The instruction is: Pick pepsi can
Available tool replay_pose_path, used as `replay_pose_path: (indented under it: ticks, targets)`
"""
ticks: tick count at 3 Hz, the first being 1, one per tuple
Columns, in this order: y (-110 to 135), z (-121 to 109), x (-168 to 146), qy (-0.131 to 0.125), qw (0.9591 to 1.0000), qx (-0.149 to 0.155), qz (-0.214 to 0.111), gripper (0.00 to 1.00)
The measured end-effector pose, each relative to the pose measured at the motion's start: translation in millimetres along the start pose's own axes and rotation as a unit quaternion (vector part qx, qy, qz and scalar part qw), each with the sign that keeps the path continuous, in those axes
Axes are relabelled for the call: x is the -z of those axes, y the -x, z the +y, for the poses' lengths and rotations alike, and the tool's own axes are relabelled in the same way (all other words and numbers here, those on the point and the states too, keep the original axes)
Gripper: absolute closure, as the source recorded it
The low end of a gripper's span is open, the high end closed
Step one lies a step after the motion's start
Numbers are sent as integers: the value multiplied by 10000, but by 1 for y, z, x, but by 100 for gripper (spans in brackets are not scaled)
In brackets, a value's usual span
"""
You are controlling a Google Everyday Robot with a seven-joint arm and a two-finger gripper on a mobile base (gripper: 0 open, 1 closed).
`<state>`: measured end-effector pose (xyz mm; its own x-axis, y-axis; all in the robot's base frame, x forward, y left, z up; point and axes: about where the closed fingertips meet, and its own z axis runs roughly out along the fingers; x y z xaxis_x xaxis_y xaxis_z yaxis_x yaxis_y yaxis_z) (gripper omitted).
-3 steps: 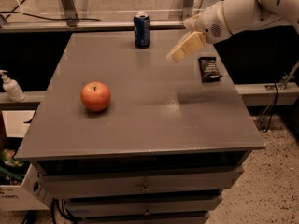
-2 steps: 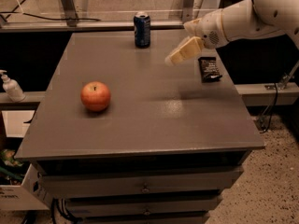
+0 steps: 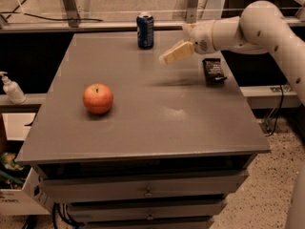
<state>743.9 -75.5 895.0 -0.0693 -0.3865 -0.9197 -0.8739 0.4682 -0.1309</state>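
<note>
Set against the views of a second ago, the pale cream-coloured hand (image 3: 176,52) at the end of the white jointed arm (image 3: 257,25) is found shifted a little to the left over the flat grey worktop (image 3: 157,128). The gap to the small upright dark blue pepsi can (image 3: 145,30) is thereby narrowed. The can, the round red apple (image 3: 97,98) and the flat black snack packet (image 3: 213,70) are seen where they were. The shift is read as an approach under way: the reach is judged begun but not finished, and no grasp is made yet.

The hand is held above the worktop, near the can but apart from it, to the can's right and somewhat nearer the camera. The packet lies to the hand's right. The hand is fully open; nothing is seen held in it.

The pepsi can is stood about midway along the far edge of the worktop, well apart from the apple and the packet. A silver top rim is shown, and a pale logo patch is turned towards the camera. It is judged a smooth, light cylinder, easily tipped by a glancing touch, so a level, centred approach is called for.
</note>
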Motion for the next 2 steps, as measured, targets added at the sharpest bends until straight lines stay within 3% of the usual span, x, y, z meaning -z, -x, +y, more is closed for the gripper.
replay_pose_path:
  ticks: [2]
  targets:
    - [10, -34, -66, -140, 9995, -124, -269, 0]
